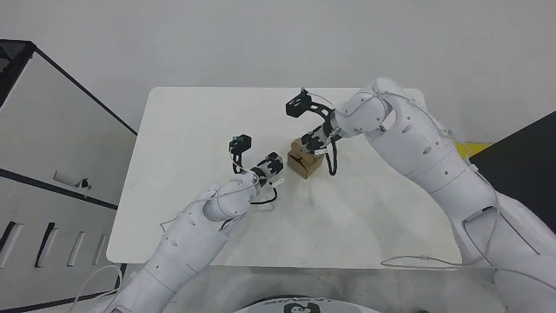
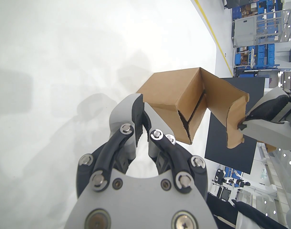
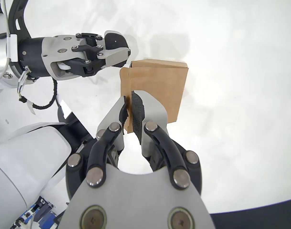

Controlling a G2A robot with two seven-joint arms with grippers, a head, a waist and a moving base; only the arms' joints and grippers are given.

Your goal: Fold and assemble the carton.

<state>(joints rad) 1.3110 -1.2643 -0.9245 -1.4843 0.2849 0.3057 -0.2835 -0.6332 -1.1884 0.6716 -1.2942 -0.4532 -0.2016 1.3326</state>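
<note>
Left arm: forearm stretched out low across the table [image 1: 200, 139], wrist straight. The left pincer [image 2: 142, 110] points at the carton [image 2: 174, 96]. Its jaws are nearly together with only a thin slit between the pads, and nothing is visible in that slit. The carton's near corner sits right at the fingertips, touching or almost touching; can't tell which.

Carton: plain brown corrugated, partly erected into a box shape. It sits between the two pincers, just ahead of the left one. The end facing the left pincer has its flaps folded in, with a Y-shaped gap still showing at the seams. One side flap [image 2: 235, 120] stands out from the body toward the right pincer. Can't tell whether the carton rests on the table or hangs clear.

Right arm: elbow bent, wrist curled back in toward the carton. The right pincer [image 3: 129, 103] is clamped on that flap's free edge, cardboard pinched between both pads.
</note>
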